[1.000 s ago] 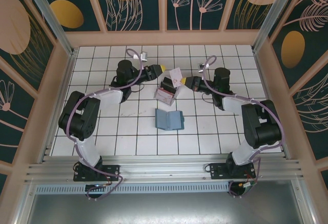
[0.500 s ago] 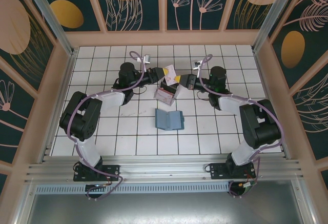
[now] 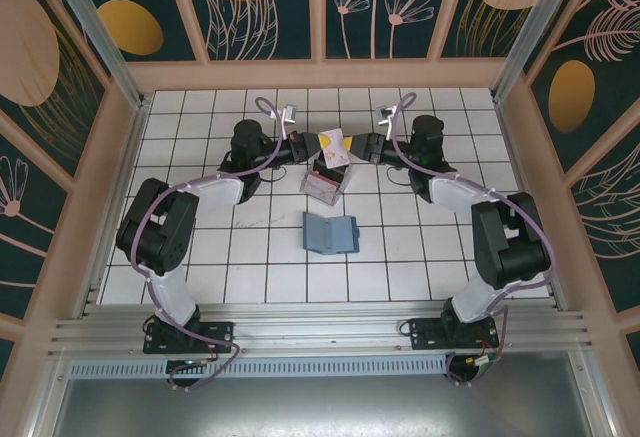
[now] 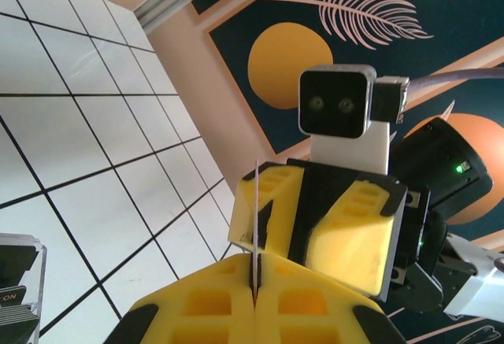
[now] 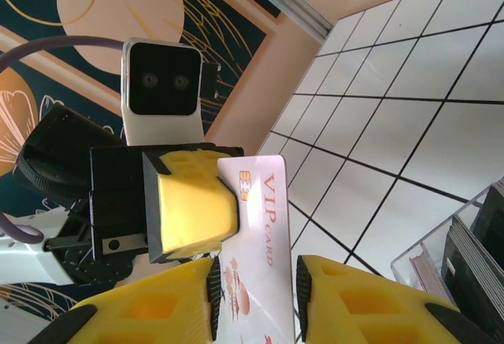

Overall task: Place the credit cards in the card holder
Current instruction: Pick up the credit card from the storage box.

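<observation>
A pale credit card marked VIP hangs in the air above the clear box, between the two grippers. My left gripper is shut on it; in the left wrist view the credit card shows edge-on, pinched between the yellow fingers of the left gripper. My right gripper faces it from the right. In the right wrist view the right gripper has its jaws apart with the credit card lying face-on between them. The teal card holder lies flat on the tiles nearer the bases.
A clear plastic box with more cards stands under the grippers; it also shows in the wrist views as the box and its cards. White tiled floor spreads around, with patterned walls close behind.
The left gripper has closed on the card and the right gripper has opened off it. The right gripper drifted a little toward the back wall.
</observation>
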Controlling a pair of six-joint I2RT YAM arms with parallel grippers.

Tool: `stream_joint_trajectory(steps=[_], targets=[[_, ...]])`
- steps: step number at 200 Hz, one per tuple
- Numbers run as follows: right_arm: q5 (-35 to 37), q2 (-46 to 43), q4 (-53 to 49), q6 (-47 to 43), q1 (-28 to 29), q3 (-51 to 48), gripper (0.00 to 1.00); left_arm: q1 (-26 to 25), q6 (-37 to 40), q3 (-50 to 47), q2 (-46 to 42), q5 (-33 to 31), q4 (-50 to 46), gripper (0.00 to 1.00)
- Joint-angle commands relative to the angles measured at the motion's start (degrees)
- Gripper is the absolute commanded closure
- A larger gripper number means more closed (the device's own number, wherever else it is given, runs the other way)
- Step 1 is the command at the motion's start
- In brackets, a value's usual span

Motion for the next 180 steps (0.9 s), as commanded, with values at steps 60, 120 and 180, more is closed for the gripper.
stream_joint_trajectory(steps=[60,120,180], targets=[[-3.86,2.24,-6.39,-4.82,-0.05,2.97,0.85,-0.23,1.49,1.72,0.3,3.07,-1.03,0.97],[-6.51,2.05,-8.56,-5.87,0.98,2.98,0.79,-0.21,1.83,1.87,0.82,2.26,-1.6,0.97],[-6.15,1.64,-8.49,-5.69,1.23,2.04,0.98,-0.22,4.21,1.8,0.53,1.1,-5.85,0.79]])
